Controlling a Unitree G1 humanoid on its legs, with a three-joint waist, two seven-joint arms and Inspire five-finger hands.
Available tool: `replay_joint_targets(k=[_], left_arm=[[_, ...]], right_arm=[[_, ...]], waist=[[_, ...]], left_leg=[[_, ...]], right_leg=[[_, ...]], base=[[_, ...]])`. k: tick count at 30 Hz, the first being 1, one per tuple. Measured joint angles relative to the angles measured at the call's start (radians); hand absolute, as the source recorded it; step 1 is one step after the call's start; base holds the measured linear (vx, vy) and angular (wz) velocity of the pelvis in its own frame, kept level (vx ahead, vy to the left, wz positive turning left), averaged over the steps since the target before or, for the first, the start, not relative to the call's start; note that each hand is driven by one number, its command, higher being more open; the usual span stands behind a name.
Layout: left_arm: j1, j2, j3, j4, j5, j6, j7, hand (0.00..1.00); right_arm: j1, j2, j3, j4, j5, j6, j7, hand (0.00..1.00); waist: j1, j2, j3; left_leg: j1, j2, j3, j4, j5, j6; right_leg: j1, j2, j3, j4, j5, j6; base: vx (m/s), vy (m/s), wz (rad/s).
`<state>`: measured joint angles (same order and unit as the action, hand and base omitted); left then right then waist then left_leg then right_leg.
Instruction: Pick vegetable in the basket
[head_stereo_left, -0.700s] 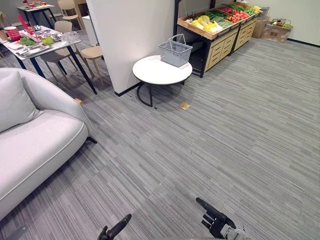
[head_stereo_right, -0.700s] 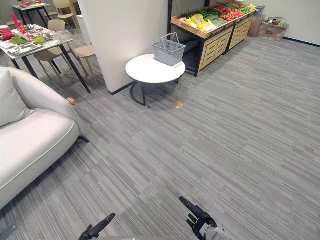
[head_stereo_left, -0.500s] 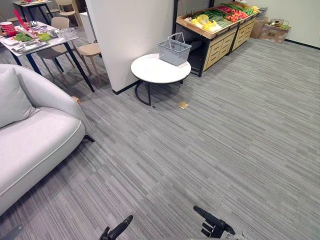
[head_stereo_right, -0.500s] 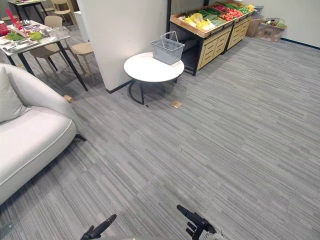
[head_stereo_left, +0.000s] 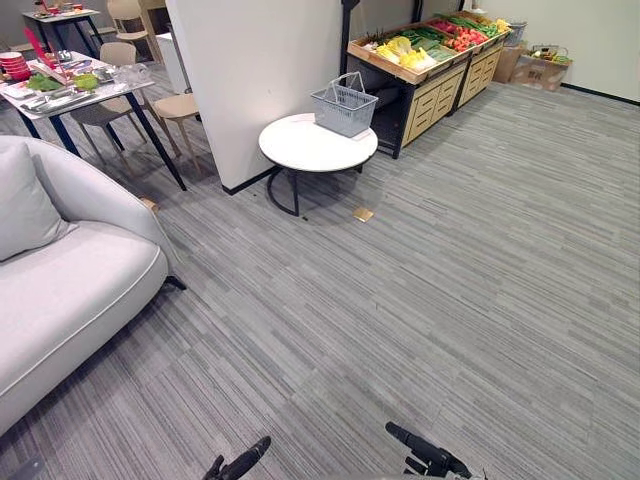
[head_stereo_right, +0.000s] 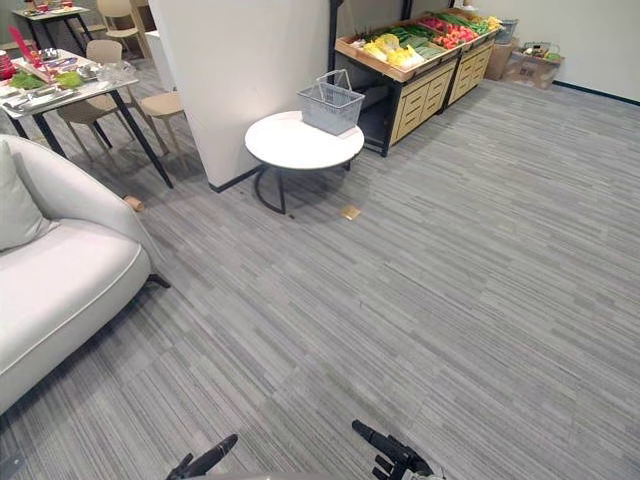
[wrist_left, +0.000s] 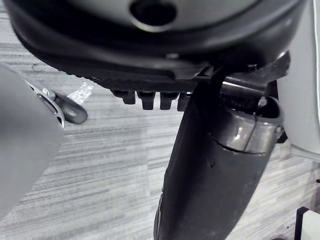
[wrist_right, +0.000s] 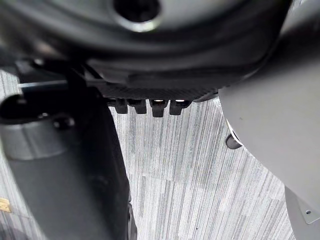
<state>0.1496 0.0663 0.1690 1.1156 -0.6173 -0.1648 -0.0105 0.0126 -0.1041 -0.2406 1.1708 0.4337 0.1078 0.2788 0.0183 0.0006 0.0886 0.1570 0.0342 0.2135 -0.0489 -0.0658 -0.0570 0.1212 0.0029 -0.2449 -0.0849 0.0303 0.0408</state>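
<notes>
Viewpoint shifted since half a second ago: head movement, not furniture moving. Still well short of the round white surface. On that surface's far edge, the grey wire basket, empty as far as can be told. Just beyond the surface, vegetables lying in the wooden stand, none picked. Well apart from the surface, left hand and right hand, lower in view than before, fingers loosely straight, apart, clamped on nothing. Judged: approach unfinished; closing in on the stand needed before any reach.
</notes>
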Motion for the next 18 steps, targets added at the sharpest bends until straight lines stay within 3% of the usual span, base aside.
replay_joint_targets(k=[18], left_arm=[[-0.008, 0.006, -0.04, 0.008, -0.001, 0.0, -0.04, 1.0]], right_arm=[[0.003, -0.001, -0.001, 0.0, 0.004, 0.009, 0.005, 1.0]], waist=[[0.004, -0.008, 0.009]], left_leg=[[0.038, -0.001, 0.031, -0.002, -0.004, 0.006]], right_leg=[[0.029, 0.002, 0.024, -0.004, 0.007, -0.01]], base=[[-0.01, -0.013, -0.04]])
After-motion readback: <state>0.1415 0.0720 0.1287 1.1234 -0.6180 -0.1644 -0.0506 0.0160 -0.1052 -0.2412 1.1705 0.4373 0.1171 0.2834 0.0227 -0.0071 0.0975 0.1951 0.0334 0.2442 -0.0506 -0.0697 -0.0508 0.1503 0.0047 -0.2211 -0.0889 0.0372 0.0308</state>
